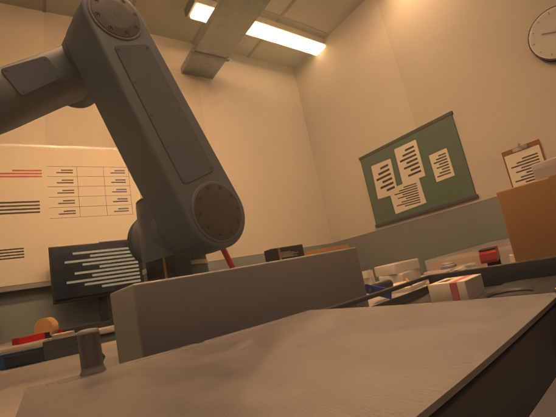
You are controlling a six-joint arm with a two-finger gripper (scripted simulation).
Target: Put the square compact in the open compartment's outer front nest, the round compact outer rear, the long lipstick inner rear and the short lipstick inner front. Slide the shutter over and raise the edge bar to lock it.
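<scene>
My gripper is hidden behind the grey organiser box; only the arm and its wrist show, reaching down behind the box's rear wall. The gripper is closed on something, and that thing is out of sight. The compacts, the lipsticks, the nests and the shutter's open side are hidden from this low side camera. A small ribbed grey knob stands upright on the flat grey surface in the left foreground. A thin red rod slants up behind the box near the wrist.
A wide flat grey panel fills the foreground. To the right lie a white box with a red stripe, several white blocks and a cardboard box. A dark monitor stands at the left.
</scene>
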